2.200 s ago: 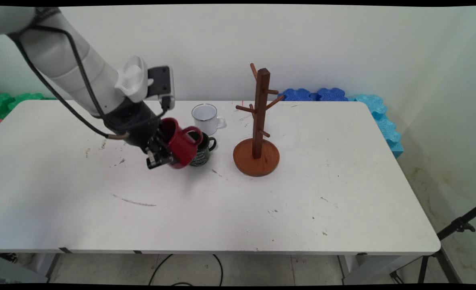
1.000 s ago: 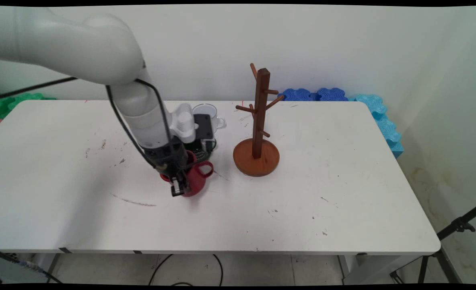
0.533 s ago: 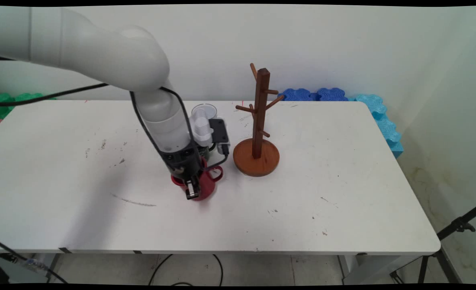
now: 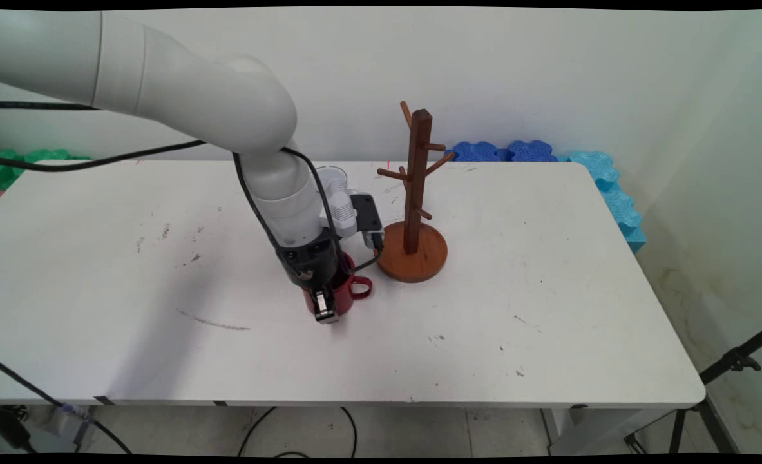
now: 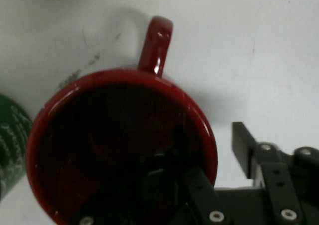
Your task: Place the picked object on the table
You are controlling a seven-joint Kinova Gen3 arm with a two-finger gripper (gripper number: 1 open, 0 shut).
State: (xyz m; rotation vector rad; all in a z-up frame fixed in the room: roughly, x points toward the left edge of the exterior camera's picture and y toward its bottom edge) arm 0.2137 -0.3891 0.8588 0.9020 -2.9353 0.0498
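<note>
Since the frame half a second earlier, we saw the gripper [image 4: 324,308] and the red mug [image 4: 341,295] it carried shift a little rightward, toward the frame's centre, closer to the wooden mug tree [image 4: 413,206]. Two seconds back the mug had been tilted in the air over the green mug [image 5: 9,140]; now it stood upright, low at the white table [image 4: 548,270], though we could not tell whether its base touched the surface.

Going left to right in the main view: the left half of the table lay open, marked only by scuffs. At centre the gripper was open around the red mug's wall, one finger inside the cup and one [image 5: 244,147] outside, as the hand view showed. The mug's handle [image 4: 362,287] pointed right, near the tree's round base [image 4: 413,259] but apart from it. In the hand view the green mug sat just beside the red one at the left edge. A white mug [image 4: 334,173] peeked out behind the arm. Right of the tree, the table ran wide and bare to its right edge, with blue foam blocks [image 4: 612,187] beyond it.
</note>
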